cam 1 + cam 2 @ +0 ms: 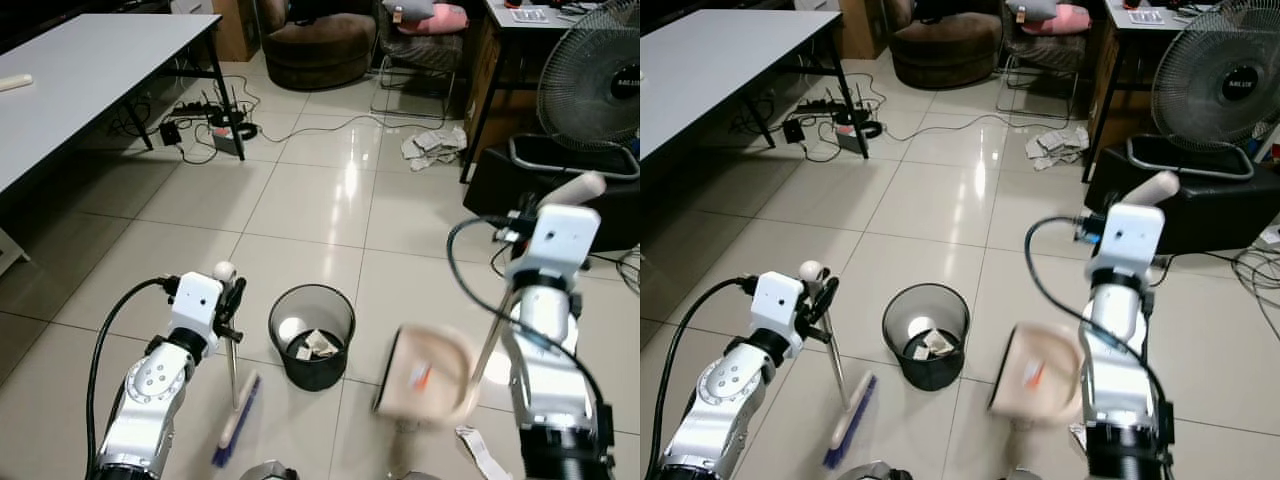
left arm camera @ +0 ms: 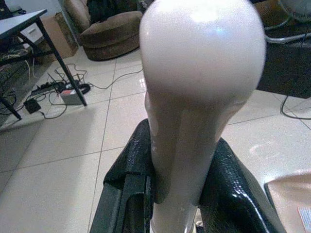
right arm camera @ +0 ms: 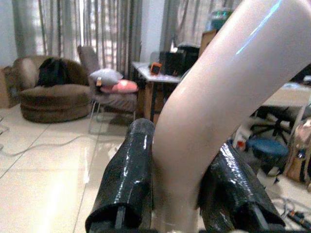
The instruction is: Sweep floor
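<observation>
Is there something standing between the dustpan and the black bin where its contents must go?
Nothing visible stands between them. The dustpan, held by the right gripper, hangs just right of the black bin, with bare tile between. The broom, held by the left gripper, is on the bin's other side.

Left arm bent forward, left end effector (image 1: 232,300) clamped closed, right arm raised upright, right end effector (image 1: 548,205) clamped closed

Glossy beige tile floor (image 1: 310,200); grey table (image 1: 80,70); brown armchair (image 1: 318,45); fan (image 1: 592,85).
</observation>
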Robot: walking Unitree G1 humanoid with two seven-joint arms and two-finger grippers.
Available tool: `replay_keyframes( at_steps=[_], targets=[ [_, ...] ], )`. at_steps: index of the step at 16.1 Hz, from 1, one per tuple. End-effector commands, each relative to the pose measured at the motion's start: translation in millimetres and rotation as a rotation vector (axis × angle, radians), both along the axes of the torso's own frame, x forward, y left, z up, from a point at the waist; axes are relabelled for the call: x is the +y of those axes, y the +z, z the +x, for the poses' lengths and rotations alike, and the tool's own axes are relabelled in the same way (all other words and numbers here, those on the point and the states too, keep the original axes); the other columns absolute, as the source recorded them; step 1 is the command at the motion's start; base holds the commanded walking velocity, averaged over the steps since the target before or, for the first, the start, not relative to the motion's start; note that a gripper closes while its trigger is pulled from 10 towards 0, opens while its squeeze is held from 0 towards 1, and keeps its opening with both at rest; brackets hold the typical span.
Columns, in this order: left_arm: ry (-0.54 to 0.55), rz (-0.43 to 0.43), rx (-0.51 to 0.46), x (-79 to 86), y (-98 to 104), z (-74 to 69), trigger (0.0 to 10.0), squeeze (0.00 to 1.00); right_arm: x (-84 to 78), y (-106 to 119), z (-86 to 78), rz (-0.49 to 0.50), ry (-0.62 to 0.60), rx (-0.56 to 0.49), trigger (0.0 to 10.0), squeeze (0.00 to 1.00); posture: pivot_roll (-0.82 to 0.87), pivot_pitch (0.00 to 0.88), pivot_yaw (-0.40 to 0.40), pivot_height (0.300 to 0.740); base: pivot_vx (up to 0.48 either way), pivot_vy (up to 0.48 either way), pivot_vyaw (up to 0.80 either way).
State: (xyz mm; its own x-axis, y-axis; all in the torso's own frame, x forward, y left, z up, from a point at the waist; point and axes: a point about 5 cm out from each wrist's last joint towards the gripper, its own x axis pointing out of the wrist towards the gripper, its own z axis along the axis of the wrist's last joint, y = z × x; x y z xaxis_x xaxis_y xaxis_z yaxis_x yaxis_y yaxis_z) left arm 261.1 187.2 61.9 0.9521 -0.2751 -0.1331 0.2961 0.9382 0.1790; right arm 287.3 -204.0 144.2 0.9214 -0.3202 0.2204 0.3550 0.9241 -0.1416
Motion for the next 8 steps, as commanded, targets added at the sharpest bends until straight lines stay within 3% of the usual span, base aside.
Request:
replay_keyframes(
  at_steps=[1, 3, 8],
  targets=[
    [-0.01, 0.006, -0.052, -1.0, 13, 3.9, 10.0, 0.0, 6.6, 9, -1.2, -0.002, 0.042, -0.038, 10.0, 0.0, -0.01, 0.036, 0.084, 0.74, 0.0, 0.0, 0.0],
    [-0.008, -0.002, -0.054, -2.3, 13, 4.3, 10.0, 0.0, 13.0, 5, -2.8, 0.009, 0.079, -0.023, 10.0, 0.0, -0.01, 0.037, 0.08, 0.74, 0.0, 0.0, 0.0],
    [-0.009, -0.012, -0.051, -3.9, 10, 1.9, 10.0, 0.0, 24.0, 3, -1.3, 0.047, 0.158, -0.014, 10.0, 0.0, -0.01, 0.002, 0.084, 0.74, -0.256, 0.0, 0.0]
  ],
)
